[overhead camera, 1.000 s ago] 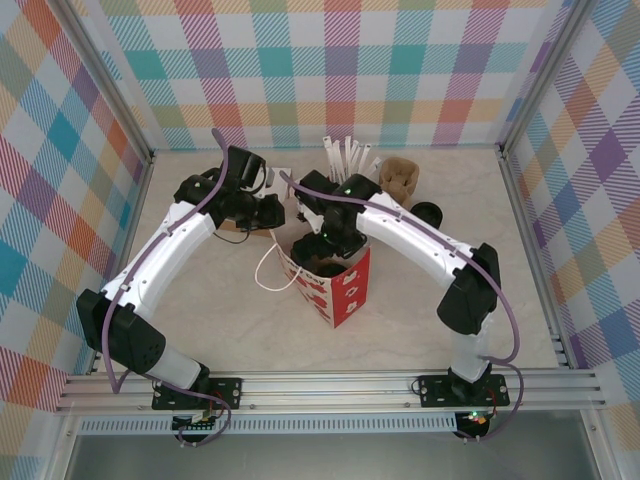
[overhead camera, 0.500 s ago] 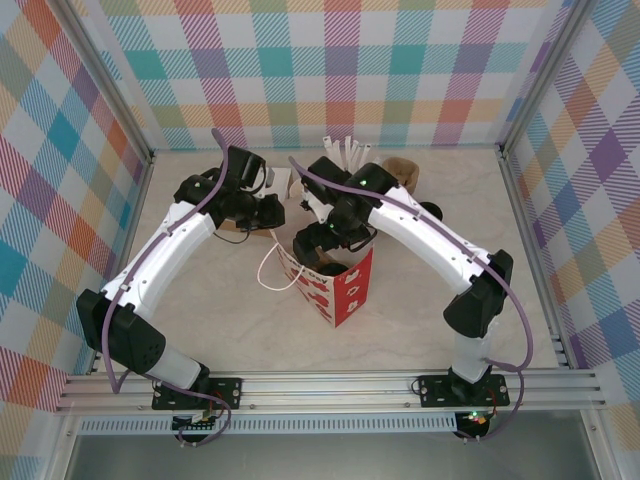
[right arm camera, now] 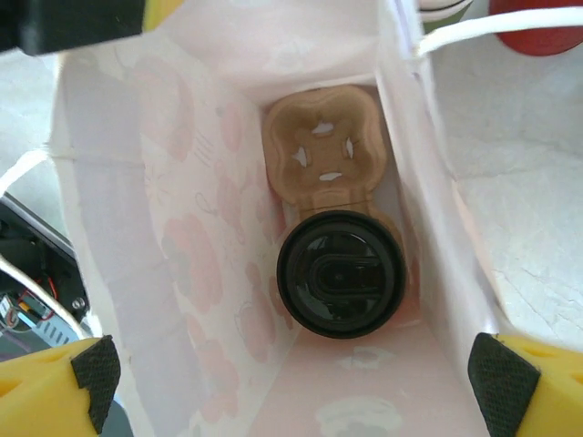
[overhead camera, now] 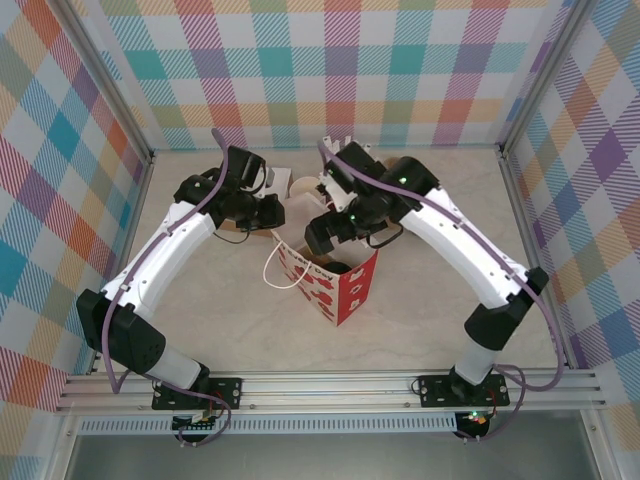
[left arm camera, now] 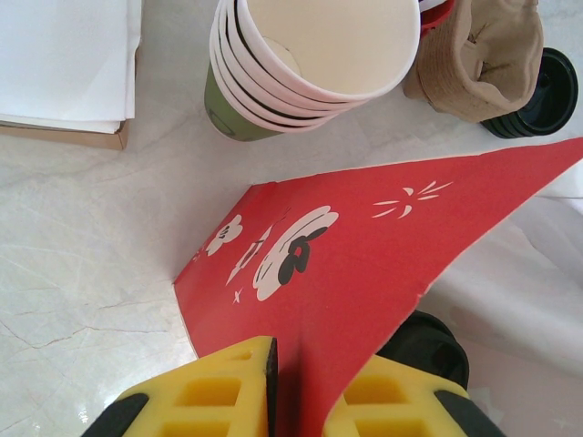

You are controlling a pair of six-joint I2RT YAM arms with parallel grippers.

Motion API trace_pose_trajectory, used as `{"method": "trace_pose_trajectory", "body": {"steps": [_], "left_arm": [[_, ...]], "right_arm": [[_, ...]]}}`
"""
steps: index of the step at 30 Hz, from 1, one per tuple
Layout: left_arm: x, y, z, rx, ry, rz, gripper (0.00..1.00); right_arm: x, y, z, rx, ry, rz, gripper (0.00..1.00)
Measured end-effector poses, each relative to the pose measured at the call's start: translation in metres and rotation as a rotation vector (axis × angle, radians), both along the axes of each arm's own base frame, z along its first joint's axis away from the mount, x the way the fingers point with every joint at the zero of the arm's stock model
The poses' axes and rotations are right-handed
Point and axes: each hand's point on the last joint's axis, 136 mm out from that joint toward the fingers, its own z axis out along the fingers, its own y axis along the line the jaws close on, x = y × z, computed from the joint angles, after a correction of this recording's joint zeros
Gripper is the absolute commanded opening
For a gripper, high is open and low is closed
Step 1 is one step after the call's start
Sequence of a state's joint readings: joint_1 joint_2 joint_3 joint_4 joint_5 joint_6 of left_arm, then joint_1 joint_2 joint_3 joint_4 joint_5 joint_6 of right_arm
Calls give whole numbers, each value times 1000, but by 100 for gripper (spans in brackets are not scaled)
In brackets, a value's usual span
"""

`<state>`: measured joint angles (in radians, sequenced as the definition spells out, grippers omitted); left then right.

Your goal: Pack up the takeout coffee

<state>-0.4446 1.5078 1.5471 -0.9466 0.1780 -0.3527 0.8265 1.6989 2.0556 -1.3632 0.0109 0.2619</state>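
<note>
The coffee (right arm camera: pixel 341 273) sits deep inside the red bag (overhead camera: pixel 345 290), in a brown cup tray (right arm camera: pixel 321 146) at the bottom of the bag. The right pincer (right arm camera: pixel 296 378) hangs over the bag's mouth, wide open, with nothing in it. The left pincer (left arm camera: pixel 301 387) is nearly closed and pinches the bag's rim to hold the bag open.

To do this well, I think the right pincer should go straight up and not bump the bag's walls or its white handle (right arm camera: pixel 455 35). The left one should let go after that, slowly, so the bag does not tip.

The right wrist view looks down into the bag and shows the black lid. From above there is just a dark spot in the bag, maybe the lid. The left wrist view shows the pinch, and a stack of white cups (left arm camera: pixel 310 55) behind the bag.
</note>
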Motion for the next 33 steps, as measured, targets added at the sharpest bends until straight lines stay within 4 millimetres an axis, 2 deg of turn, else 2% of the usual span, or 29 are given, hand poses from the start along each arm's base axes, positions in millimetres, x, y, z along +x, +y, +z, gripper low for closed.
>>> {"method": "trace_pose_trajectory", "body": {"steps": [9, 15, 20, 26, 33], "left_arm": [[0, 0, 0, 0, 0, 0, 17], [0, 0, 0, 0, 0, 0, 18], [0, 0, 0, -2, 1, 2, 21], [0, 0, 1, -2, 0, 3, 26], [0, -1, 8, -14, -4, 11, 45]], "right_arm": [[3, -31, 36, 90, -53, -74, 99], [8, -60, 39, 120, -58, -146, 98], [12, -98, 26, 134, -36, -250, 96], [9, -143, -1, 171, 20, -387, 95], [9, -170, -44, 196, 104, -493, 93]]}}
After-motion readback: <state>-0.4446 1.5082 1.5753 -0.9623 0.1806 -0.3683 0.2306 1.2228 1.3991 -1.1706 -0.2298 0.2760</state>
